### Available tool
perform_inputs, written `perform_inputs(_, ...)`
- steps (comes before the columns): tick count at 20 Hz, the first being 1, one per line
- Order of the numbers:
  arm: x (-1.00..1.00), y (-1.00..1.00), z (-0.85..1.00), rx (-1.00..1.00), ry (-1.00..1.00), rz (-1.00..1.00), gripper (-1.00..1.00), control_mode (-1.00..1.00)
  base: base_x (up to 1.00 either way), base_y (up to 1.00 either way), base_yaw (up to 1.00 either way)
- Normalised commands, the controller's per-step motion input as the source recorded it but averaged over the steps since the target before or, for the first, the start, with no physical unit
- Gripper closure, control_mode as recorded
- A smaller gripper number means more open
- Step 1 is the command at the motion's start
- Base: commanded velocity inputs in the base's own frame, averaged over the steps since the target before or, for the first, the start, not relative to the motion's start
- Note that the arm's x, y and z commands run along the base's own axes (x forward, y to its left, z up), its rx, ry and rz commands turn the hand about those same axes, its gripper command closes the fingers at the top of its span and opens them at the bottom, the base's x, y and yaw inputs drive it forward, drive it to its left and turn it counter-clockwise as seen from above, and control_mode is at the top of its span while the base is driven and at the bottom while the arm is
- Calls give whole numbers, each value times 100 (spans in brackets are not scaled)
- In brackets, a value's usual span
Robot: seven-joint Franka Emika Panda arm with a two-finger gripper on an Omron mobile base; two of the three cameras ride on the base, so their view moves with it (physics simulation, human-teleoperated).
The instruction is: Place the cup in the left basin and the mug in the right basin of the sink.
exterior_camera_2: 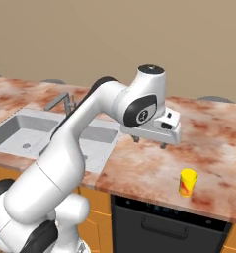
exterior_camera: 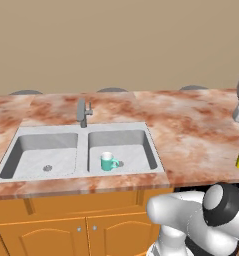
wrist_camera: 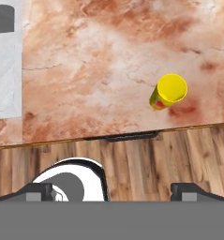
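The mug (exterior_camera: 109, 162) is seen upright in the right basin (exterior_camera: 136, 141) of the sink (exterior_camera: 21, 134). Further right, the gripper (exterior_camera_2: 149, 142) is held wide open above the counter (exterior_camera_2: 154, 163), and the cup (exterior_camera_2: 187, 182) is parked by the counter's front edge.

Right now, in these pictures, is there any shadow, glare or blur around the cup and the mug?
Left base view: the mug is sharp, with no visible shadow on the right basin floor. Right base view: the cup is sharp, no visible shadow beneath it on the counter. Hand view: cup crisp, no glare, flat even light.
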Motion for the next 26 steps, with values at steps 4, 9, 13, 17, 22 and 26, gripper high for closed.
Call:
perform_inputs(4, 0, -15, -12, 4, 2, 0, -100, -100, 0, 0, 0)
perform_inputs(9, 0, -9, -21, 5, 1, 0, -100, -100, 0, 0, 0)
perform_inputs(13, 0, -6, -25, 1, 1, 0, -100, -100, 0, 0, 0)
perform_inputs(17, 2, 0, -29, 0, 2, 0, -100, -100, 0, 0, 0)
perform_inputs(22, 5, -6, -25, 0, 1, 0, -100, -100, 0, 0, 0)
perform_inputs(26, 0, -8, -17, 0, 2, 0, -100, -100, 0, 0, 0)
